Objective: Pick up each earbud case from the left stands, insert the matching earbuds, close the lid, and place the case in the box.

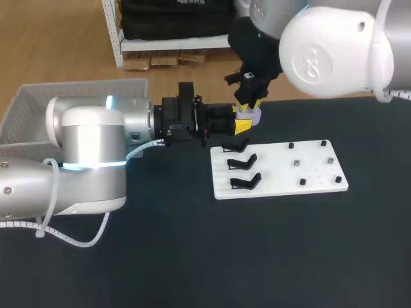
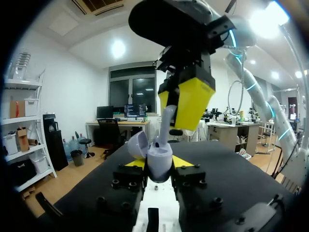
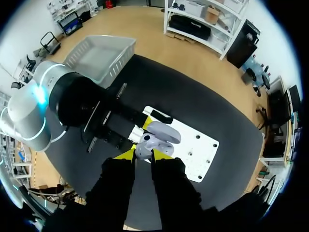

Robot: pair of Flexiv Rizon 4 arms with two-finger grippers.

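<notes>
A lavender earbud case [image 2: 159, 163] with its lid [image 2: 137, 145] swung open is held upright, above the table behind the board, by my left gripper [image 2: 158, 165], whose yellow tips press it from both sides. Directly above it hangs my right gripper [image 2: 179, 116], shut on a pale earbud [image 2: 165, 126] whose lower end reaches into the open case. In the head view the case [image 1: 251, 116] sits between my left gripper [image 1: 241, 126] and my right gripper [image 1: 250, 100]. From the right wrist, the case [image 3: 153, 141] lies just ahead of my right gripper [image 3: 144, 153].
A white board [image 1: 279, 172] lies on the dark table, with three empty black stands [image 1: 243, 162] on its left part and several small dark pieces [image 1: 297, 163] on its right. A white basket [image 1: 38, 106] stands at the far left.
</notes>
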